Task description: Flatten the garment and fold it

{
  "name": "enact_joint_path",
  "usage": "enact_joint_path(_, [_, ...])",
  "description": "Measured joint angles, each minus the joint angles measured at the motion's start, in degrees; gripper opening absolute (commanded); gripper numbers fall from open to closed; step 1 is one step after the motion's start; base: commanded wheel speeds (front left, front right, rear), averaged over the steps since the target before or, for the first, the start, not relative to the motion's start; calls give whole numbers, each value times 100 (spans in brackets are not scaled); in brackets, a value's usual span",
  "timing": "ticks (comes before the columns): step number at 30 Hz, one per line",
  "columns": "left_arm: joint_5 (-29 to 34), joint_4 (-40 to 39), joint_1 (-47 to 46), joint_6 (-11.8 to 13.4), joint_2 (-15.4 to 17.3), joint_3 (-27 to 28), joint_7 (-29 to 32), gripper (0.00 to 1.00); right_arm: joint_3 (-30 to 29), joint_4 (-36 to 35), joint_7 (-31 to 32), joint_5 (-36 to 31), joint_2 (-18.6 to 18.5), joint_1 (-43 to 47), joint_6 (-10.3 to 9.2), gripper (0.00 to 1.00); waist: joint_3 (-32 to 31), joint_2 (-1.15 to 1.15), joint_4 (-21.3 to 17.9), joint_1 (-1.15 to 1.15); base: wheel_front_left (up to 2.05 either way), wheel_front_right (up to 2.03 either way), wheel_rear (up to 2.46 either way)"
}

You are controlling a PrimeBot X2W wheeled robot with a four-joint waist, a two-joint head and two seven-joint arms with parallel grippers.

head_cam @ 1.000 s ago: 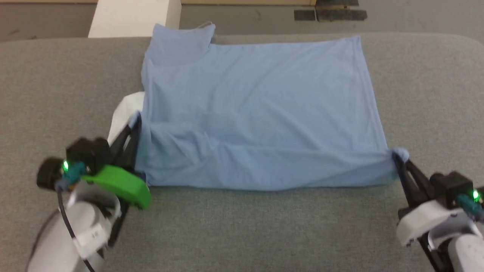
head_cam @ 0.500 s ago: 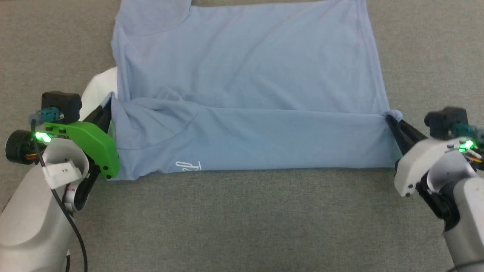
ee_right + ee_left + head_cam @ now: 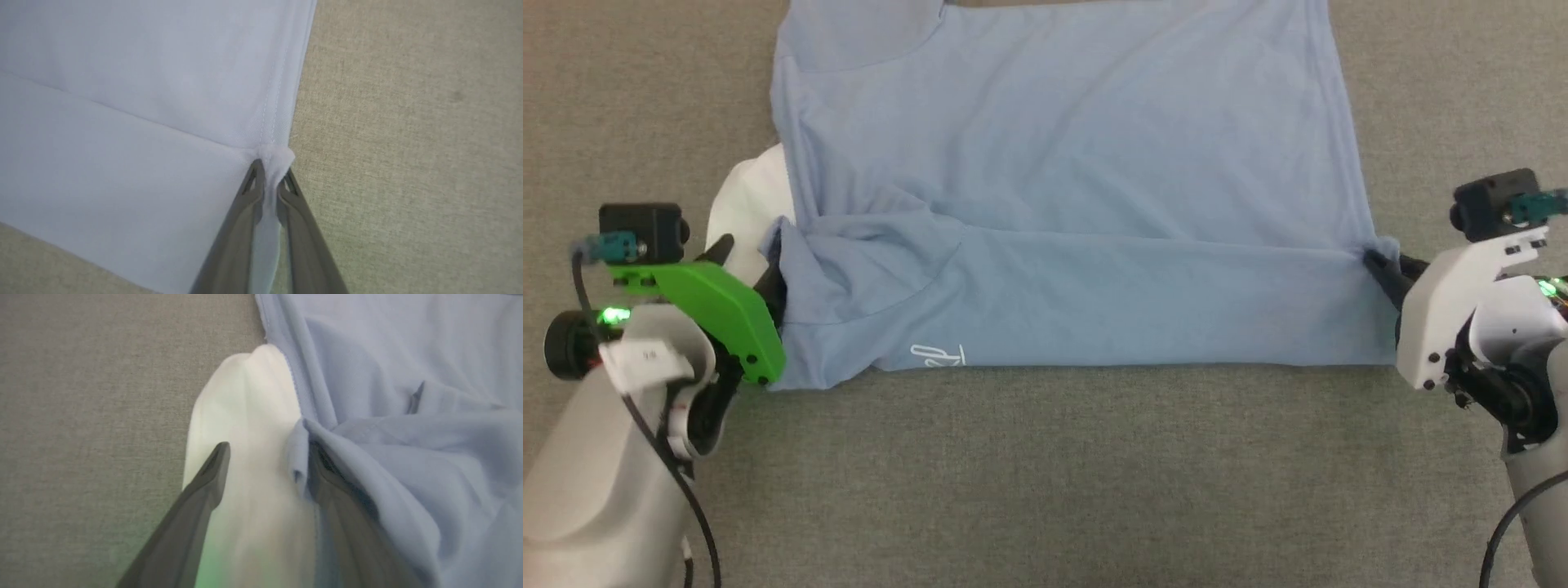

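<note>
Grey woven fabric surface (image 3: pixel 1045 482) covered across far half by light blue jersey T-shirt (image 3: pixel 1062 147), laid flat, near strip folded back onto itself. White fabric section (image 3: pixel 742 204) exposed at shirt's left edge. Right gripper (image 3: pixel 1376 261) clenched on bunched right corner of fold. Left gripper (image 3: pixel 747 261) spread apart, nothing pinched, blue fold draped over one finger. Small pale outlined logo (image 3: pixel 938 357) seen at near edge.

We stand over a broad grey woven-fabric work surface (image 3: pixel 1045 474); what kind of room this is we cannot tell.
</note>
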Motion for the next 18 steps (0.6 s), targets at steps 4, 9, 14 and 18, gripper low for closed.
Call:
enact_joint_path(4, [301,-218,314,346,-191,188,-1162,100,-204,-157,-751,-8,151,315,-1,100,-199,0,38,0,0,0,0])
enact_joint_path(9, [478,-530,931,746,-475,367,-2237,100,-343,-416,-2023,-119,438,967,-2,100,-523,0,85,0,0,0,0])
enact_joint_path(14, [476,-824,1586,1059,-754,412,-2564,100,-498,-630,-3147,-396,823,1549,-2,100,-827,0,85,0,0,0,0])
enact_joint_path(18, [382,-947,2134,1268,-893,335,-2361,100,-665,-787,-4034,-604,1311,2029,-2,100,-1064,0,1,0,0,0,0])
